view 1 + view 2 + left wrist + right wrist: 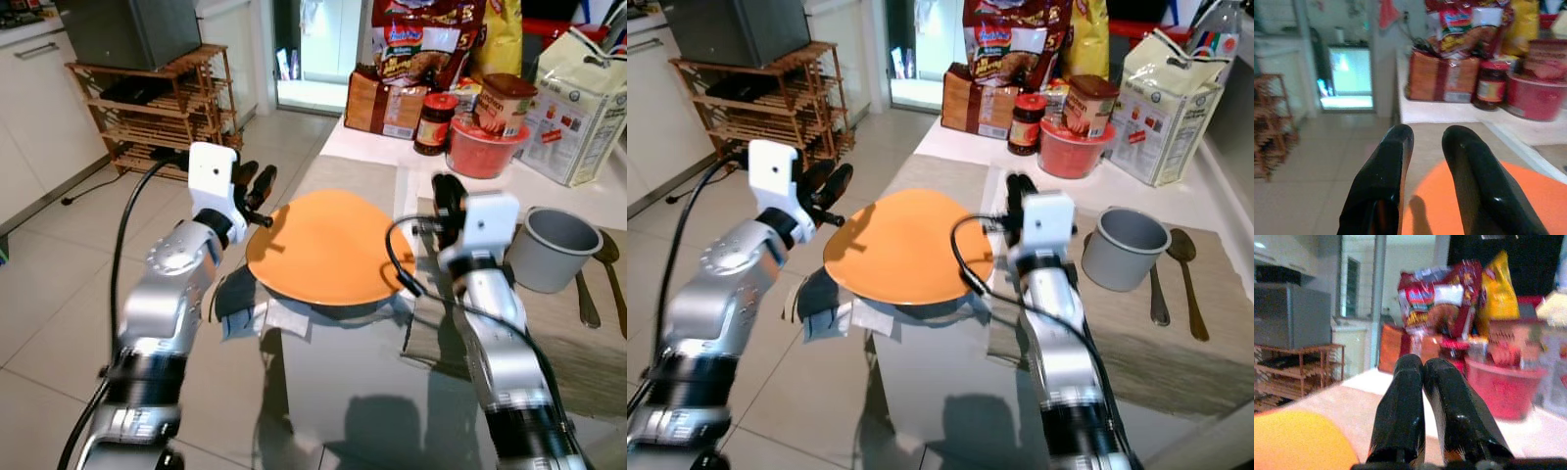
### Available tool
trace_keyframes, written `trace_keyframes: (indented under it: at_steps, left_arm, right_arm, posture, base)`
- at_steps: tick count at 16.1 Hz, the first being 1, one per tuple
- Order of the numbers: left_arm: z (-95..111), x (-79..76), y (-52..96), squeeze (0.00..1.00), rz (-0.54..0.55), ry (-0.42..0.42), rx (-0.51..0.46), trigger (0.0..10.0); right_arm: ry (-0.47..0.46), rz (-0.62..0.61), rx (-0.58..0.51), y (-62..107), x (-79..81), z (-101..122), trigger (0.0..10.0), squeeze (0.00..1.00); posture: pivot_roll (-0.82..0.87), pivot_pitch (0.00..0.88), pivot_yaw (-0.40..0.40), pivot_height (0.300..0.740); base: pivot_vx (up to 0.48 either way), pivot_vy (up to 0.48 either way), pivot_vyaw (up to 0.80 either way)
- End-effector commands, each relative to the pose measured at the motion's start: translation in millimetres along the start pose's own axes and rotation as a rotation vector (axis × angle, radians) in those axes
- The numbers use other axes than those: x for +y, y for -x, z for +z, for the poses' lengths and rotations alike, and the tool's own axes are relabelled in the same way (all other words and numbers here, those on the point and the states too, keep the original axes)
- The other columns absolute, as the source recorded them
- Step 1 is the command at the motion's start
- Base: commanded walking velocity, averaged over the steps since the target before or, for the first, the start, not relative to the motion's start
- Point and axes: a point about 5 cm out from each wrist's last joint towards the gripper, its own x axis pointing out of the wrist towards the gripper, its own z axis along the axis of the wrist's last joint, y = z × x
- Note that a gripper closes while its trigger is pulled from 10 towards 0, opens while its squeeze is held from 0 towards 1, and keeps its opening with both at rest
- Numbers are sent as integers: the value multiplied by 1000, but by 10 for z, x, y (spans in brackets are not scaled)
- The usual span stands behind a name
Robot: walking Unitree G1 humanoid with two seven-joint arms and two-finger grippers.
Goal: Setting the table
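An orange plate (328,245) hangs tilted over the table's left edge, casting a shadow on the grey mat (343,372) below. My left gripper (257,186) is at the plate's left rim, fingers open. In the left wrist view the orange plate (1528,196) runs between the two black fingers (1386,171). My right gripper (449,191) sits just right of the plate, shut with nothing in it. Its fingers (1405,401) press together in the right wrist view.
A grey pot (554,245) and two spoons (586,304) lie on the mat to the right. Behind stand a red bowl (485,147), a jar (434,122), snack bags and a flour bag (578,108). A wooden rack (162,108) stands on the tiled floor to the left.
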Motion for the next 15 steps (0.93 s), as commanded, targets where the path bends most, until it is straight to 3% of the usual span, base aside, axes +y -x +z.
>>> trace_keyframes:
  at_steps: [1, 3, 4, 6, 10, 15]
  left_arm:
    - [-66, 35, 106, 0, -13, -5, 76, 10000]
    - [-155, 247, 307, 0, 24, -48, 191, 10000]
    - [-153, 263, 330, 0, 26, -46, 199, 10000]
    - [-218, 350, 501, 0, 35, -40, 308, 10000]
    - [-123, 241, 457, 0, 18, -19, 316, 10000]
    - [-142, 171, 423, 0, -37, -4, 390, 10000]
  right_arm:
    - [-9, -23, 12, 38, -27, -2, 10000, 0]
    - [-8, -16, 17, 78, -17, -12, 10000, 0]
    - [-10, -15, 20, 83, -17, -13, 10000, 0]
    - [-13, -7, 32, 88, -7, -26, 10000, 0]
    - [-20, 19, 34, 77, 55, -7, 10000, 0]
    - [-25, 18, 48, 126, 78, -20, 10000, 0]
  posture:
    - [-63, 0, 34, 740]
    - [-55, 0, 33, 740]
    - [-50, 0, 30, 740]
    - [-32, 0, 18, 740]
    - [-24, 0, 15, 740]
    - [-26, 4, 29, 740]
  base:
    - [0, 0, 0]
    - [0, 0, 0]
    - [0, 0, 0]
    - [0, 0, 0]
    - [0, 0, 0]
    - [0, 0, 0]
